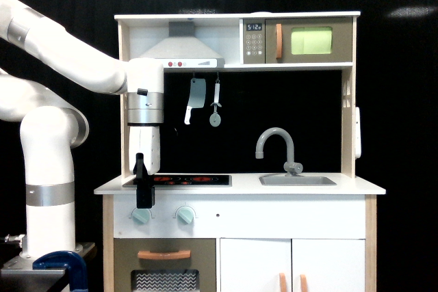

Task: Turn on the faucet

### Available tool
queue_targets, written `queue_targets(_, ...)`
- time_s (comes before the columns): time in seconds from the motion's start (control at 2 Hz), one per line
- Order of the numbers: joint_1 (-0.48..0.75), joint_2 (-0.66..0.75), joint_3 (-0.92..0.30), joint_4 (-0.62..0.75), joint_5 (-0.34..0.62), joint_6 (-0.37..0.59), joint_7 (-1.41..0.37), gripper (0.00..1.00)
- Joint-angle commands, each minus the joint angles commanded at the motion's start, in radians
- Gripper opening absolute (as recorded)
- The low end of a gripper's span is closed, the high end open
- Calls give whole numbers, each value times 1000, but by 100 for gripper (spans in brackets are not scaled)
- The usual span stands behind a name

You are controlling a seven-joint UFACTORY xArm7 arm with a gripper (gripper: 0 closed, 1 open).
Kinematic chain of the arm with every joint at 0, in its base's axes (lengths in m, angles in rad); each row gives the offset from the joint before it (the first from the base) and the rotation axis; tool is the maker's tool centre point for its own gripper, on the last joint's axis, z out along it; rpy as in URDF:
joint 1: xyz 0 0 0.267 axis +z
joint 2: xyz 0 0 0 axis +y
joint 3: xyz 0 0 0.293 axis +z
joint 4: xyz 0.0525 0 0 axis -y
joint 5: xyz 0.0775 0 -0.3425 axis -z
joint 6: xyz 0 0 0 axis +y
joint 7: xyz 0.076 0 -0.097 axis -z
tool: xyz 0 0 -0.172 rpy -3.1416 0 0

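The gripper (144, 196) is seen far left by the stove knobs; the faucet (277, 148) is placed well right. Opening cannot be told; nothing is seen in the gripper.

You're looking at a lab test rig: toy kitchen (239, 169) standing against black curtains (397, 100), arm's base clamped (58, 264) alongside.
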Motion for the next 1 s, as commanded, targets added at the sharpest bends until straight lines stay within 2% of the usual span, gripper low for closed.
queue_targets(1.0, 22, 15, 14, 3, 3, -12, 2, 0)
